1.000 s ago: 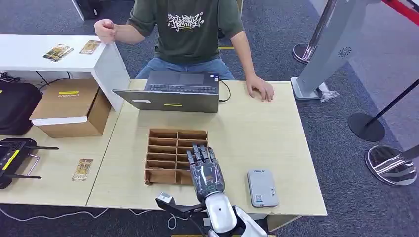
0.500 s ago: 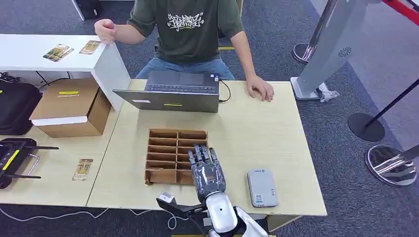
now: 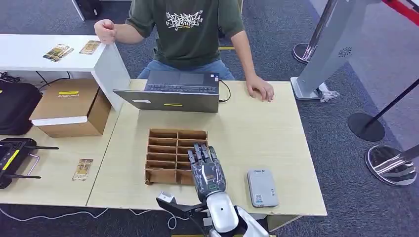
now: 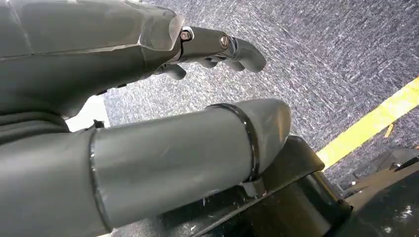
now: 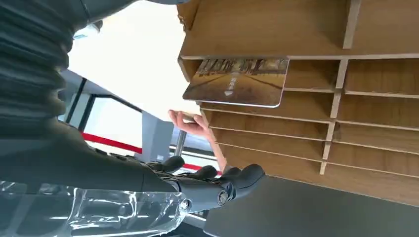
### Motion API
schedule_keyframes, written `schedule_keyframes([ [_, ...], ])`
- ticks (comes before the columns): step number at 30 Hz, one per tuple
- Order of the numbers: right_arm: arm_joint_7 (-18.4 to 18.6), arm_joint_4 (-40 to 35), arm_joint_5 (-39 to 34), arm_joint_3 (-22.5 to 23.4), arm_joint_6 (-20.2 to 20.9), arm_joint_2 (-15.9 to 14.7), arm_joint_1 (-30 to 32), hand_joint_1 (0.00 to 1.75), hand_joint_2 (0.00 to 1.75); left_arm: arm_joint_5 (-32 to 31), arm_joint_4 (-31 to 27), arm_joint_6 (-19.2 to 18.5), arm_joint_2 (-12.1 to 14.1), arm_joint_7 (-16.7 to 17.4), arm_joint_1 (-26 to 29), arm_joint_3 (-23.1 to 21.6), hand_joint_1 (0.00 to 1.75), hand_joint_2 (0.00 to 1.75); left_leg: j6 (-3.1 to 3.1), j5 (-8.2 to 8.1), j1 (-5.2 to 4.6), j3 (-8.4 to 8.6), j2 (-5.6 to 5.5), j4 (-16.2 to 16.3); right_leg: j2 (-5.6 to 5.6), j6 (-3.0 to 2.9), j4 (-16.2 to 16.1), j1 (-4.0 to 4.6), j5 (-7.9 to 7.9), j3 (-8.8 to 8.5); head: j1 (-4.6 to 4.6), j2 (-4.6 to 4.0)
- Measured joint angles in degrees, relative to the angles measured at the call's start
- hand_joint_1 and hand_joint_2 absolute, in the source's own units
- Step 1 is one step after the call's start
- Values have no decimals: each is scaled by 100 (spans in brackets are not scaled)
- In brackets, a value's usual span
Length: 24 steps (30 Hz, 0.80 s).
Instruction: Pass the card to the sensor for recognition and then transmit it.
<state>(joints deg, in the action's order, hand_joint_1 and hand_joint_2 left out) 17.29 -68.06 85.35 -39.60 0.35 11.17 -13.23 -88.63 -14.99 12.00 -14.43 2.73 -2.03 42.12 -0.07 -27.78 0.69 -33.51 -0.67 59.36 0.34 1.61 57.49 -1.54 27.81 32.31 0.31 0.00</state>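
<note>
my right hand (image 3: 207, 172): hovering over the near right corner of the wooden slot rack (image 3: 168, 148), palm down, fingers stretched forward and a bit apart, nothing in it. In the right wrist view (image 5: 197, 190) the fingers look loosely curled at the tips but not closed on anything.
my left hand (image 4: 148, 74): hanging down over grey carpet, so nowhere near the rack. Fingers extended, thumb out, holding nothing.
card (image 5: 237, 81): sitting in one of the rack's slots, standing on edge with most of it sticking out, the printed brownish picture side facing the wrist camera. From the head view I honestly can't tell which slot, my own hand covers that corner.
sensor (image 3: 262, 187): the flat grey box lying on the table just right of the rack, on the other side of my right hand, near the table's front edge.
laptop (image 3: 173, 92): behind the rack, open, at the far edge of the table.
person (image 3: 188, 34): sitting behind the laptop, far side from the rack, one hand (image 3: 260, 89) flat on the table off to the rack's far right.
spare card (image 3: 82, 169): lying flat on the next table, left of the rack.
cardboard box (image 3: 69, 106): far left of the rack, behind that spare card.
</note>
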Motion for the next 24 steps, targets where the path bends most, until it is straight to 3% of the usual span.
schedule_keyframes([
  [24, -133, 313, -22, 2, -26, -15, -226, 0, 175, -11, 11, 0, 0, 11, -9, 0, 0, 0, 0, 0, 0, 0, 0, 0, 0, 0, 0, 0, 0, 0, 0, 0],
])
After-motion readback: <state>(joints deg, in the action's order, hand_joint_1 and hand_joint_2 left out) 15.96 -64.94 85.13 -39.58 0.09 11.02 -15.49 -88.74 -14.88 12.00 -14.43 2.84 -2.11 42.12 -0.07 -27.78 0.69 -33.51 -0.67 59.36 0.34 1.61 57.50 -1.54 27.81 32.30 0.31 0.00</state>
